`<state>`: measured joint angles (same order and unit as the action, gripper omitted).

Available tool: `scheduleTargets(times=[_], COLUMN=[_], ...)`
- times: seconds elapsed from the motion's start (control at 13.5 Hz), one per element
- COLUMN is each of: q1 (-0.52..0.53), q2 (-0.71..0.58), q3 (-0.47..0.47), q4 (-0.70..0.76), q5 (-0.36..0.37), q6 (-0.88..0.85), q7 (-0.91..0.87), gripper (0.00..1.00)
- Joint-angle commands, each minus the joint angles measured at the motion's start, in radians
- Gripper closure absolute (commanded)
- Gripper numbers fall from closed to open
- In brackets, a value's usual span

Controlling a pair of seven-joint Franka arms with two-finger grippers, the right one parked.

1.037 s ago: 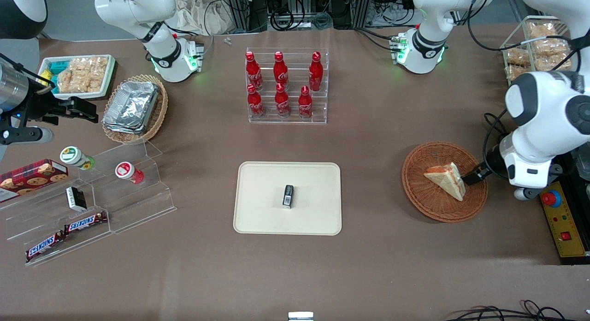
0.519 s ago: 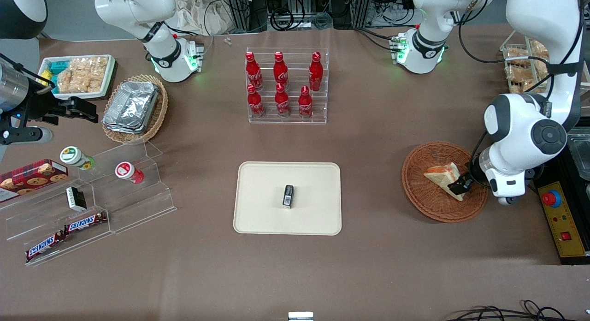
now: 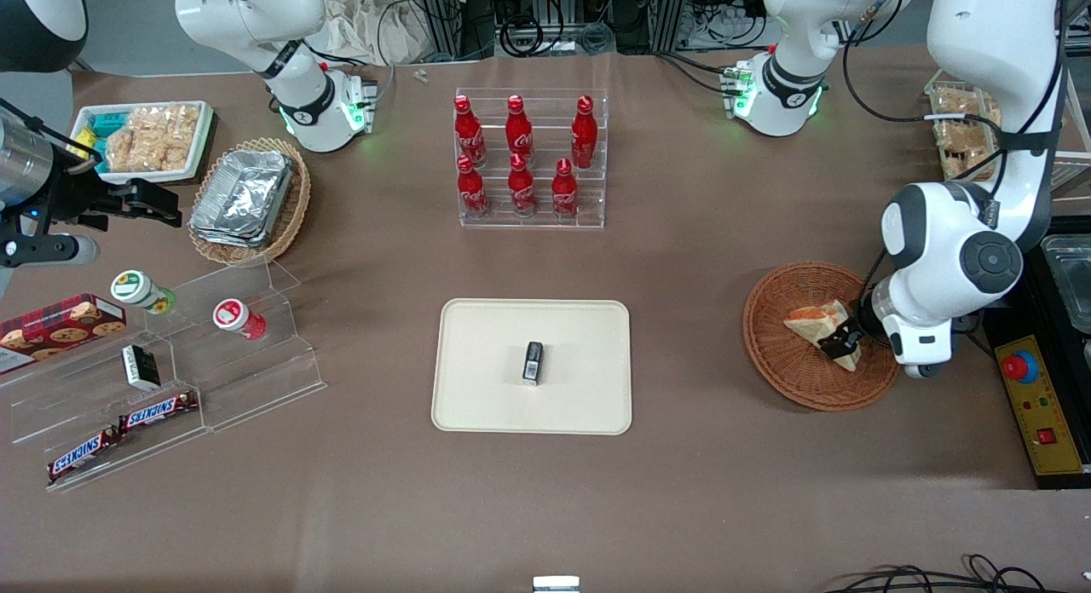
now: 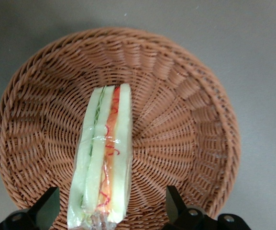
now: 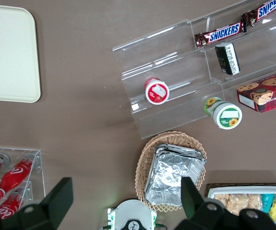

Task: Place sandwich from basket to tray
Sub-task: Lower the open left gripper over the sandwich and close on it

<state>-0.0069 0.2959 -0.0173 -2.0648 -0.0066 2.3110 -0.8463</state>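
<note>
A big brown table (image 3: 724, 491) is holding many things. The cream tray (image 3: 486, 388) is sitting in the middle. The round brown basket (image 3: 780, 367) is lying toward the working arm's end, and the gripper (image 3: 839, 342) is hanging over it, fingers apart. Red bottles in a clear rack (image 3: 530, 160) are standing farther from the camera than the tray.

Reddish-brown woven basket (image 4: 185, 120); sandwich (image 4: 104, 158) pale bread, green, orange-red layers; cream tray (image 3: 486, 337); black hand (image 3: 839, 343).
</note>
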Motion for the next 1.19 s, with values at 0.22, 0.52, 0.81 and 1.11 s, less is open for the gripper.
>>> scheduleTargets(times=[0.22,0.52,0.81,1.11], q1=[-0.005,-0.005,-0.033,-0.033], q2=[0.011,0.042,0.043,-0.009], q3=[-0.003,-0.003,-0.003,-0.004], q4=[-0.044,-0.04,-0.032,0.017], q5=[0.031,0.031,0.033,0.033], q6=[0.059,0.088,0.087,-0.023], q7=[-0.028,-0.028,-0.033,-0.051], gripper=[0.0,0.34,1.0,1.0])
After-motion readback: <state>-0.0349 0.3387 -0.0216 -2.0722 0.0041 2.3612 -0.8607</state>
